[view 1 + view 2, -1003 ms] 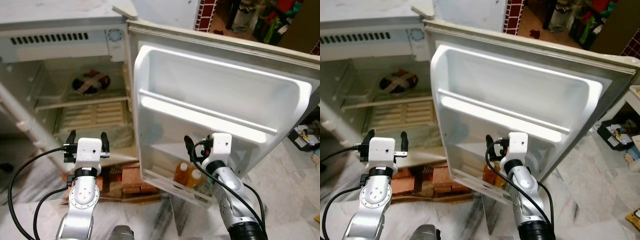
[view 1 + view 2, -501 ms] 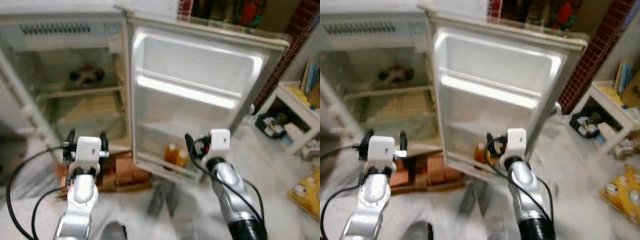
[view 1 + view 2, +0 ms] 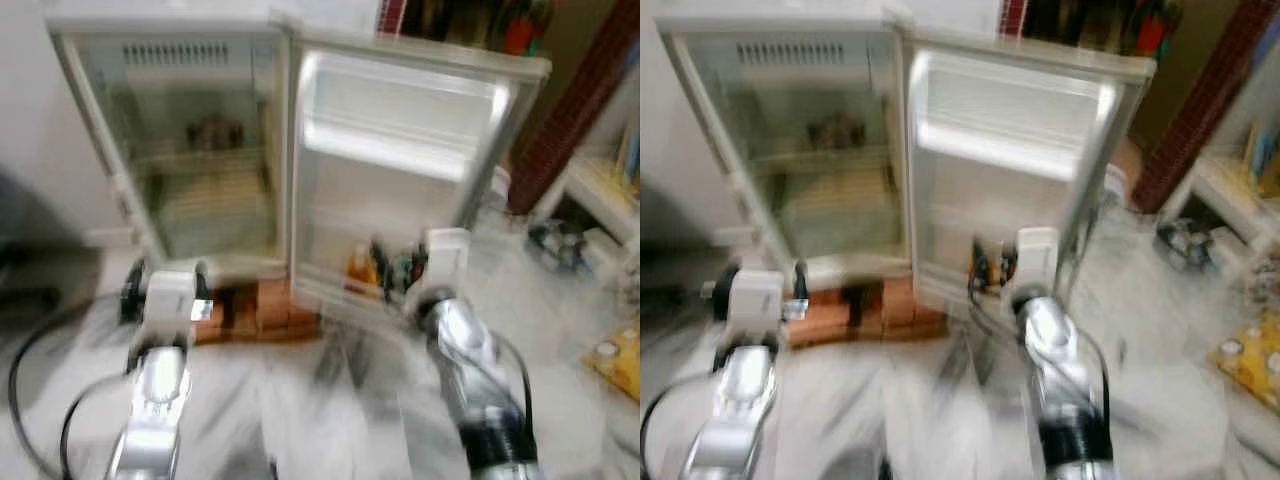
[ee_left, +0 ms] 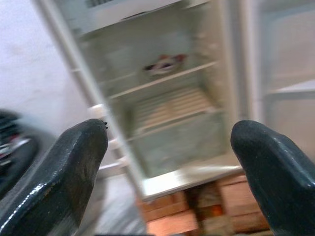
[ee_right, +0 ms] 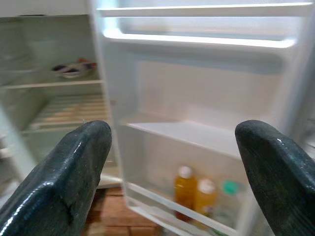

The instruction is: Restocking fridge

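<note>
Head views: pretty blurry, but the small white fridge (image 3: 170, 150) stands with its white door (image 3: 400, 170) swung wide. Left gripper (image 3: 165, 290) and right gripper (image 3: 400, 268) are both raised in front of it, carrying nothing.

Head views, stock: two orange plastic juice bottles (image 3: 360, 268) sit in the door's bottom bin, right beyond the right gripper's fingertips. A dark dish-like thing (image 3: 208, 130) is on the upper shelf inside, too smeared to identify.

Left wrist view: the left gripper's fingers (image 4: 59, 172) are spread wide, nothing between them. Past them is the fridge interior and the reddish brick base (image 4: 197, 211) under the cabinet.

Right wrist view: fingers (image 5: 64, 182) splayed apart too, empty. The bottles line up in the gap between them, well ahead, next to a clear bottle with a green cap (image 5: 227, 196).

Handling guess: full bottles will likely feel fairly heavy, stiff enough to squeeze, and smooth, so maybe slippery.

Where to grab: I'd pinch mid-body below the shoulder, not the white cap, and lift straight up over the bin rail.
</note>
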Tool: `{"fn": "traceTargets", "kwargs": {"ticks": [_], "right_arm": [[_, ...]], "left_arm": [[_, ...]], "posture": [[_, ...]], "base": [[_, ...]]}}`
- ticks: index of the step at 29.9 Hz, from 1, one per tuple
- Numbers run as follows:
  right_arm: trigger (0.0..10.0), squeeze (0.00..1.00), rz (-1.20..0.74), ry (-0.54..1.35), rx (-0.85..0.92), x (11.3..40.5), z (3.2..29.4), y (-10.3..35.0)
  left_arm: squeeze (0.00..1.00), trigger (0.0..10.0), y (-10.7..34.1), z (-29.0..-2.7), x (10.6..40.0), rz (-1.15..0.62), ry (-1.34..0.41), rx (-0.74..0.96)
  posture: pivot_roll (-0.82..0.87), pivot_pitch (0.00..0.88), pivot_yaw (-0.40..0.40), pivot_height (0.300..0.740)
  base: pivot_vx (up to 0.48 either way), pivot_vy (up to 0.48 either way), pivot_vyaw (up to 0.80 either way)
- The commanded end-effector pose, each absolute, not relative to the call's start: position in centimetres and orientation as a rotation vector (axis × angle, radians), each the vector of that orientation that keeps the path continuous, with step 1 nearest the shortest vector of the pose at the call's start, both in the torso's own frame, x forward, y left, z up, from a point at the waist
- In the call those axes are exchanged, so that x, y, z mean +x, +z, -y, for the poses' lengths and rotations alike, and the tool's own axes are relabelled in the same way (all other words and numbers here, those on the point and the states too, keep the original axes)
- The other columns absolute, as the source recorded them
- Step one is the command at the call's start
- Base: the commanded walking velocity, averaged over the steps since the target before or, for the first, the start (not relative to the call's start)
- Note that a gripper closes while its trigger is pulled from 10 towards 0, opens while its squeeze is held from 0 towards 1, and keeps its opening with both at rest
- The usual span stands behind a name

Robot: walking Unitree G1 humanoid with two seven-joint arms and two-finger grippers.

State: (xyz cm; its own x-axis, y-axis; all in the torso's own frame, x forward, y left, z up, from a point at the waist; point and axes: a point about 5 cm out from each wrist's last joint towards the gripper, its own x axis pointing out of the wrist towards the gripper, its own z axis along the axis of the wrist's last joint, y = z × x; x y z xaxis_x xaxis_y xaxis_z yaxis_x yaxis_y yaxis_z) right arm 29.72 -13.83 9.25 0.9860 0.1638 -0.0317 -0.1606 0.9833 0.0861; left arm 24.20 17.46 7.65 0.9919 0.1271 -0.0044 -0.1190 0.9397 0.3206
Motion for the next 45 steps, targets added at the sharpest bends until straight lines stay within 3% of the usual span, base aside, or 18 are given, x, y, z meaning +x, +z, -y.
{"fn": "traceTargets", "kwargs": {"ticks": [1,19,38,45], "right_arm": [[10.0,0.00,-0.022,0.141,0.080,29.8,14.1,9.5],[10.0,0.00,0.005,0.133,0.105,30.4,14.6,10.2],[10.0,0.00,-0.012,0.043,0.139,30.3,16.3,9.4],[10.0,0.00,0.004,0.119,0.107,30.4,15.5,9.7]], "left_arm": [[0.00,10.0,8.2,-17.5,24.4,-0.009,0.116,0.326],[0.00,10.0,8.1,-17.4,24.2,-0.024,0.098,0.305],[0.00,10.0,7.8,-16.6,23.6,-0.032,0.076,0.291],[0.00,10.0,7.8,-16.6,23.5,-0.034,0.077,0.293]], "posture": [[0.10,0.000,-0.051,0.740],[0.10,0.000,-0.051,0.740],[0.10,0.000,-0.057,0.740],[0.10,0.000,-0.059,0.740]], "base": [[0.247,0.000,0.00],[0.395,0.000,0.00],[0.039,-0.459,0.00],[0.000,-0.480,0.10]]}}
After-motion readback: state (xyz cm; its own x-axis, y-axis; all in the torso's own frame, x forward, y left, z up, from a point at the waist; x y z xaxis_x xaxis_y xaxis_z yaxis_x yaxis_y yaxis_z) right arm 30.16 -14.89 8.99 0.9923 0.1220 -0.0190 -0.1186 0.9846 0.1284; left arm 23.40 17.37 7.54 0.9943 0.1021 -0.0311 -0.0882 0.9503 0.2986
